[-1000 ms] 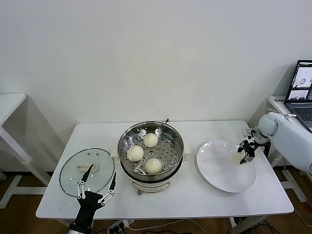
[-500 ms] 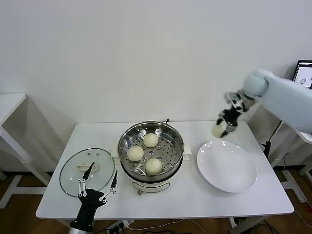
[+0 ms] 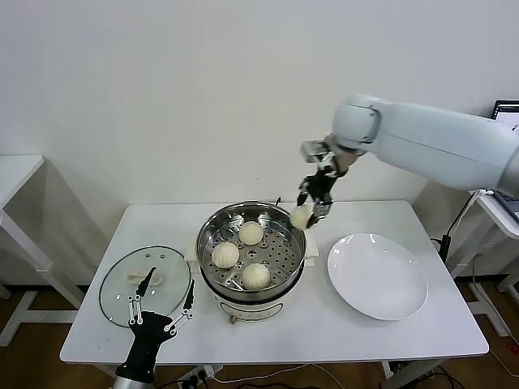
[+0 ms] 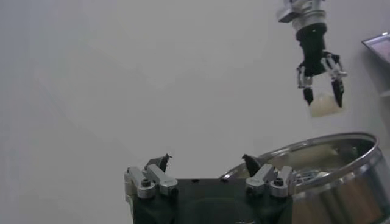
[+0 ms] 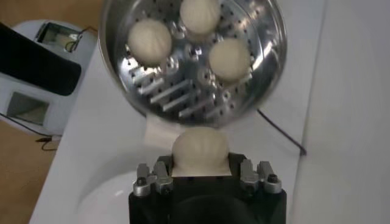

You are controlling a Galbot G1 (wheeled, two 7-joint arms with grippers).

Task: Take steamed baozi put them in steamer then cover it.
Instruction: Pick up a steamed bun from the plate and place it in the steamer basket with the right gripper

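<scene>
Fourth bun carried toward the steamer

The right gripper [image 3: 309, 212] has its fingers closed on a bun [image 3: 302, 216], hanging just above the steamer [image 3: 252, 247] rim at about 2 o'clock; three buns [image 3: 225, 254] already sit on the tray inside. The dough looks soft and light, likely to dent, so a gentle side pinch suits it. The left gripper [image 3: 160, 309] waits with fingers spread wide beside the glass lid [image 3: 146, 285], at the steamer's 9 o'clock. The plate [image 3: 377, 276] lies at 3 o'clock.
</scene>
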